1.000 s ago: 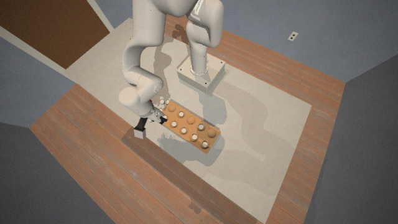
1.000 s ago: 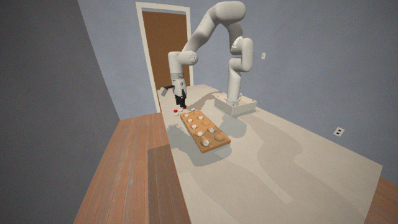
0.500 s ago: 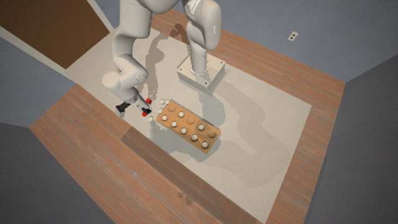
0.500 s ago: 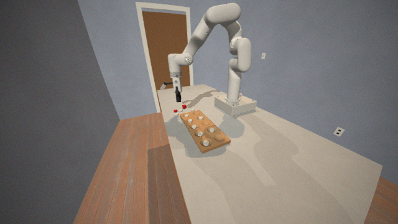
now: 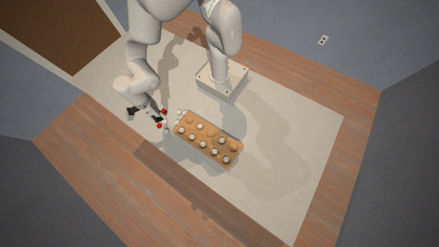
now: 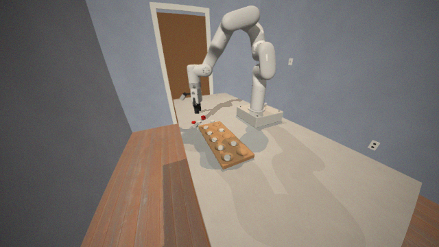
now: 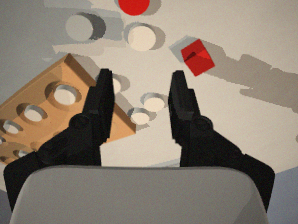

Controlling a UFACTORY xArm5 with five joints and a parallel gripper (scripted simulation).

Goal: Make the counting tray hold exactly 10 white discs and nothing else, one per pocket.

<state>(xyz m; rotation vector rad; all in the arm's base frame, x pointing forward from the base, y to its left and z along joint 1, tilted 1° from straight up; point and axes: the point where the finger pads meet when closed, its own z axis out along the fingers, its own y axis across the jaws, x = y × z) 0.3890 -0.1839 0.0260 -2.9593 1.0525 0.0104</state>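
Observation:
The orange counting tray (image 5: 197,119) (image 6: 236,162) (image 7: 69,72) lies flat on the grey mat. Several of its pockets hold a white disc, such as one near end disc (image 5: 226,158) (image 6: 226,157). Three pockets are empty, one of them the end pocket (image 5: 189,118). Several loose white discs lie just off the tray's far end, among them a pair (image 5: 178,112) (image 5: 184,112) and a single one (image 5: 164,121) (image 7: 141,38). My gripper (image 5: 157,119) (image 6: 196,109) (image 7: 141,84) hangs above these loose discs, fingers apart with nothing between them.
A red cube (image 5: 164,111) (image 6: 203,117) (image 7: 197,56) and a red disc (image 5: 159,125) (image 6: 193,122) lie among the loose white discs. The arm's base block (image 5: 223,82) stands behind the tray. Wooden floor borders the mat.

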